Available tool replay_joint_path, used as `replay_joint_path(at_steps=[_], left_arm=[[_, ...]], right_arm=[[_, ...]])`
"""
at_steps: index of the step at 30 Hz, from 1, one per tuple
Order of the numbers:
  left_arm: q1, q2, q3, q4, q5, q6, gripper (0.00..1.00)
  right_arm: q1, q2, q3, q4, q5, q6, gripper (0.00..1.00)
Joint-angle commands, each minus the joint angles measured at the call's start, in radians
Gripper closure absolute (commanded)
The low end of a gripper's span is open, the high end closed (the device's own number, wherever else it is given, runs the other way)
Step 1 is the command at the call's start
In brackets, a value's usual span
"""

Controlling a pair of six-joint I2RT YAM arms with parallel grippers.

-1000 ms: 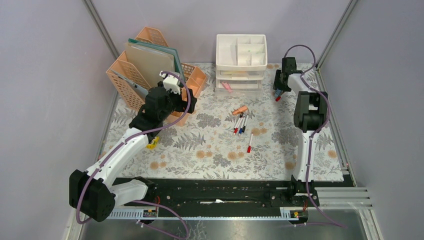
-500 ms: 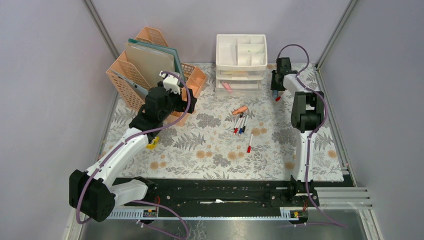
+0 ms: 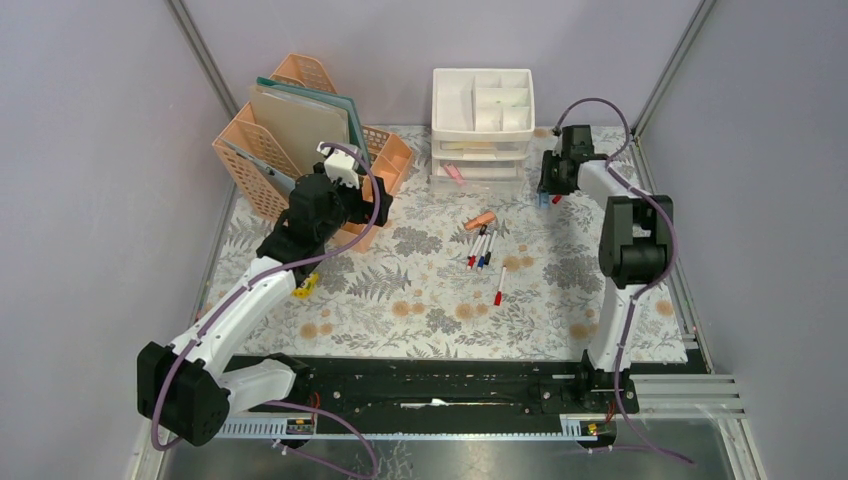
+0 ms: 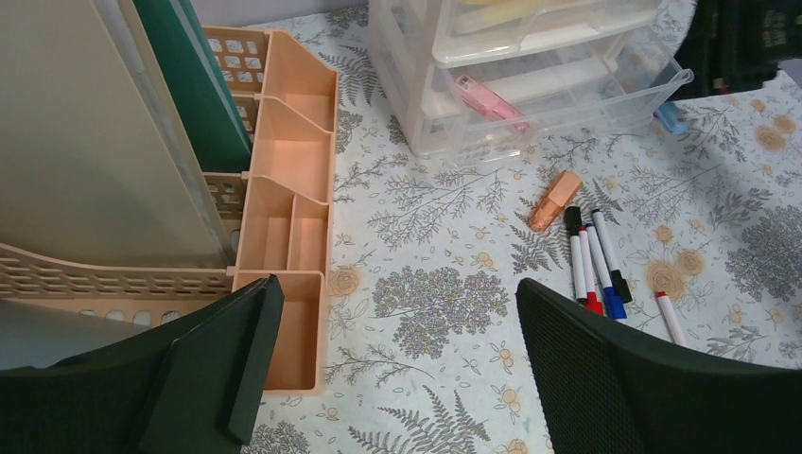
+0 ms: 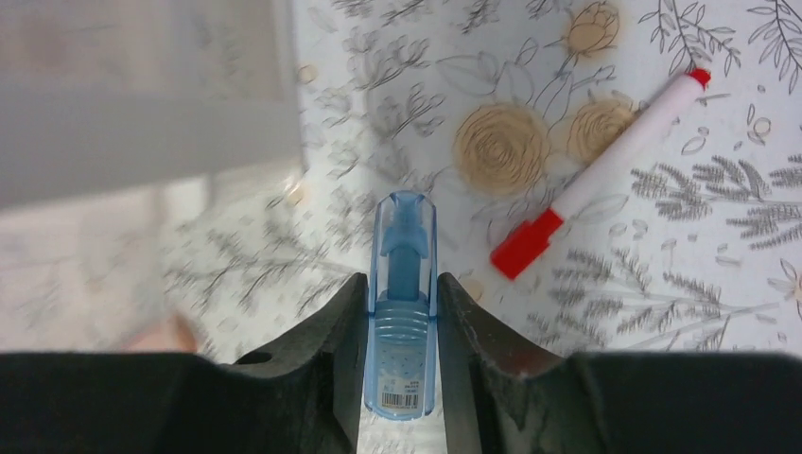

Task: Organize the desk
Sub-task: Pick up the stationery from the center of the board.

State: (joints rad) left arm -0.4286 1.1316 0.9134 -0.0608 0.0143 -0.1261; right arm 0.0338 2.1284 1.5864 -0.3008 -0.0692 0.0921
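Observation:
The desk (image 3: pixel 420 300) is covered with a pale fern-and-flower cloth. My right gripper (image 3: pixel 548 190) hangs just right of the white three-drawer unit (image 3: pixel 482 120). In the right wrist view it (image 5: pixel 402 284) is shut on a small translucent blue plastic item (image 5: pixel 405 246) with a barcode, held above the cloth. A red-capped white marker (image 5: pixel 605 175) lies beside it on the cloth. My left gripper (image 3: pixel 376 207) is open and empty by the front of the peach file rack (image 3: pixel 300 140). In the left wrist view it (image 4: pixel 397 288) hovers above bare cloth (image 4: pixel 444 303).
Several markers (image 3: pixel 481 247) lie side by side mid-desk, with an orange item (image 3: pixel 481 220) behind them and one red-capped marker (image 3: pixel 498 285) in front. A pink item (image 4: pixel 487 97) lies in a drawer. A yellow item (image 3: pixel 304 285) lies under my left arm. The rack holds folders.
My right gripper has moved left toward the drawer unit, has closed on the blue item, and its elbow has swung right. The left arm has not moved.

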Motion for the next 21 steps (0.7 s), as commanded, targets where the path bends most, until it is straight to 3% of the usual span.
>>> replay_joint_path(at_steps=[1, 2, 12, 21], left_arm=[[0.002, -0.038, 0.02, 0.022, -0.037, 0.02, 0.01], [0.003, -0.039, 0.019, 0.022, -0.039, 0.02, 0.01], [0.002, -0.045, 0.015, 0.027, -0.046, 0.028, 0.01], [0.002, -0.044, 0.015, 0.026, -0.049, 0.031, 0.01]], right_arm=[[0.007, -0.207, -0.097, 0.083, -0.11, 0.008, 0.96], [0.005, -0.234, -0.126, 0.088, -0.149, -0.011, 1.0], [-0.084, -0.524, -0.406, 0.186, -0.384, -0.034, 1.0], [-0.086, -0.681, -0.439, 0.183, -0.671, -0.256, 1.0]])
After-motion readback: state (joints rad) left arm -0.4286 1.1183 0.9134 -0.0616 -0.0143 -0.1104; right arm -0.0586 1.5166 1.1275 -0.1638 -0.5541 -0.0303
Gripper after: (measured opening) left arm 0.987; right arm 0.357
